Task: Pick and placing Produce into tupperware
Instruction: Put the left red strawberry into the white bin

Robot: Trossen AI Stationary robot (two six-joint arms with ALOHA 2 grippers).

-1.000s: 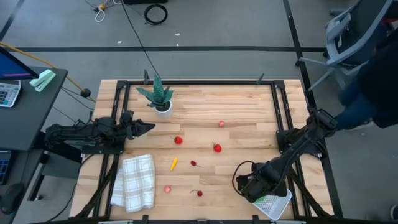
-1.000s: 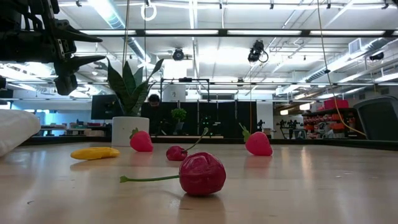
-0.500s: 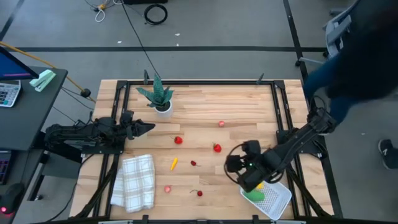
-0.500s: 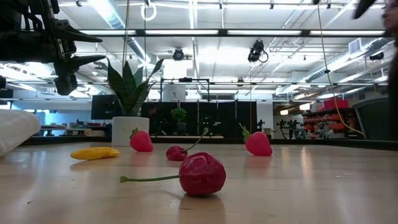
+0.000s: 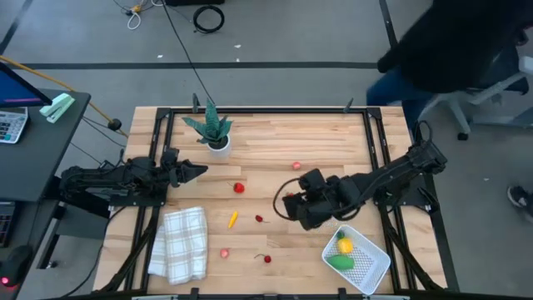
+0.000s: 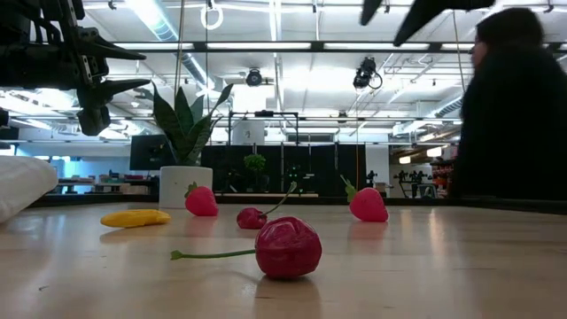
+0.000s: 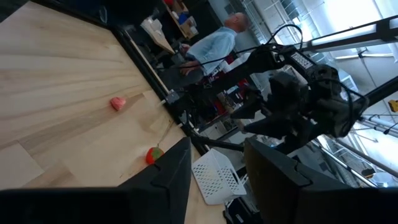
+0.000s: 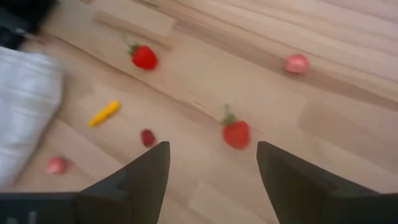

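Since the earlier frames the right gripper (image 5: pixel 289 204) has been carried from over the tupperware (image 5: pixel 379 268) at the near right corner out to the left, toward the middle of the table (image 5: pixel 333 142), and the container is now uncovered. A yellow piece (image 5: pixel 344 245) and a green oblong piece (image 5: pixel 340 262) are seen lying inside it. The right gripper's fingers are held spread with nothing between them, above a strawberry (image 8: pixel 236 133) that lies just below and ahead of them. The left gripper (image 5: pixel 193 171) is kept where it was, raised near the left edge beside the potted plant (image 5: pixel 212 129), its fingers apart and empty. Open wood is left across the far part of the table to the right of the plant, where only a pink piece (image 5: pixel 296 166) lies. More produce is scattered left of the right gripper: a second strawberry (image 5: pixel 239 187), a thin orange piece (image 5: pixel 233 219), a small dark red piece (image 5: pixel 259 219), a pink piece (image 5: pixel 225 252) near the front, and a cherry (image 5: pixel 266 258) with its stem. A folded checked cloth (image 5: pixel 179 242) occupies the near left part. A person in dark clothing (image 5: pixel 466 42) has come in beyond the far right corner of the table, where a chair was seen before.
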